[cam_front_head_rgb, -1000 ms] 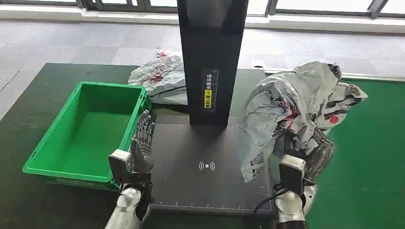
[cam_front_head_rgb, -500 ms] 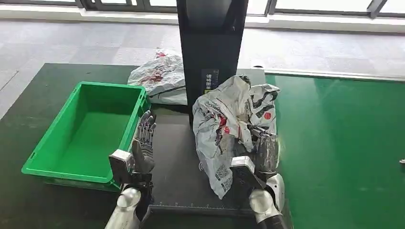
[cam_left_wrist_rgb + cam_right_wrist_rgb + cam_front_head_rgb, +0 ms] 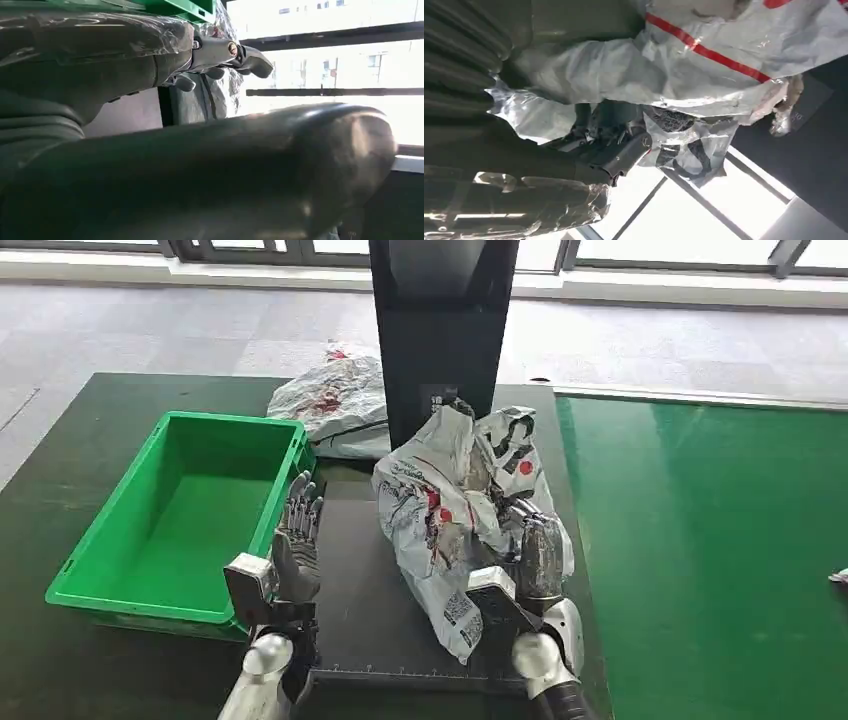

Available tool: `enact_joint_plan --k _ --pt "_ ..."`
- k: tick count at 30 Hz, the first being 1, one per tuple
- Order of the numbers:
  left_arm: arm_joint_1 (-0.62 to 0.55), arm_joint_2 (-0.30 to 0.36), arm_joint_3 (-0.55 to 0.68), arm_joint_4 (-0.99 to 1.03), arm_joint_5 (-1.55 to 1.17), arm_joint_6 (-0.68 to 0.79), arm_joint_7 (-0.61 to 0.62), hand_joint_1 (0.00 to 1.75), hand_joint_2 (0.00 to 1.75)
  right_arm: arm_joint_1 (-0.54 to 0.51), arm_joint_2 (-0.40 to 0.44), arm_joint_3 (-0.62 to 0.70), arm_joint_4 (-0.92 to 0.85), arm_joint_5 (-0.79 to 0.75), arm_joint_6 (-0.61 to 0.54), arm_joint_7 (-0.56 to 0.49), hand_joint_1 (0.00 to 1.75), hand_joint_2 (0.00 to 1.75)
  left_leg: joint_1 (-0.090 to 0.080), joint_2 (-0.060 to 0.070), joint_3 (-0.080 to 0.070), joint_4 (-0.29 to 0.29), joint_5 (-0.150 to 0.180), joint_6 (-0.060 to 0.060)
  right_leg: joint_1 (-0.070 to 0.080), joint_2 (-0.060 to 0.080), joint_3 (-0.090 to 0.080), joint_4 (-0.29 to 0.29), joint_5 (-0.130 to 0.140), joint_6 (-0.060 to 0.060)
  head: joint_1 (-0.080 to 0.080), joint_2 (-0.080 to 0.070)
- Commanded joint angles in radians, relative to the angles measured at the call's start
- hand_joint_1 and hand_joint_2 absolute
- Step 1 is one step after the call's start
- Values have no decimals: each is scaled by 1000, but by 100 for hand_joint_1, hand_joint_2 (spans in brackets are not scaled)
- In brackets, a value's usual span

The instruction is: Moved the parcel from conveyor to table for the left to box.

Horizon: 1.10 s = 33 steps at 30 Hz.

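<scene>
A crumpled grey plastic parcel with red and black print hangs over the black scanning pad, gripped from the right side by my right hand. The right wrist view shows my right hand closed into the grey parcel. My left hand stands upright and open at the pad's left edge, beside the wall of the green box, which is empty. The left wrist view shows the left hand's fingers spread with nothing in them.
A black scanner column rises behind the pad. A second grey parcel lies on the dark table behind the box. The green conveyor belt runs along the right.
My right hand has carried the parcel leftward from the conveyor's edge to over the scanning pad. The left hand has stayed where it was.
</scene>
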Motion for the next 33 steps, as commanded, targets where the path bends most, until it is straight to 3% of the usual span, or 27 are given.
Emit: enact_joint_plan --k 1,21,26,33 --pt "8 7 45 7 6 3 3 0 0 -65 8 -37 124 -3 15 -12 0 0 0 2 4 -2 -1 0 0 3 3 -2 0 0 0 0" --pt "-2 8 38 20 5 1 3 0 0 -53 5 -29 119 1 -17 -12 0 0 0 2 5 -3 -1 0 0 3 4 -3 0 0 0 0" --pt "-10 12 28 31 7 4 3 0 0 -48 9 -11 128 79 -85 16 0 0 0 1 2 -2 0 0 0 2 2 -1 0 0 0 0" --pt "-14 12 23 39 3 8 3 0 0 -32 14 -39 117 75 -95 18 0 0 0 0 3 -2 0 0 0 1 2 -2 0 0 0 0"
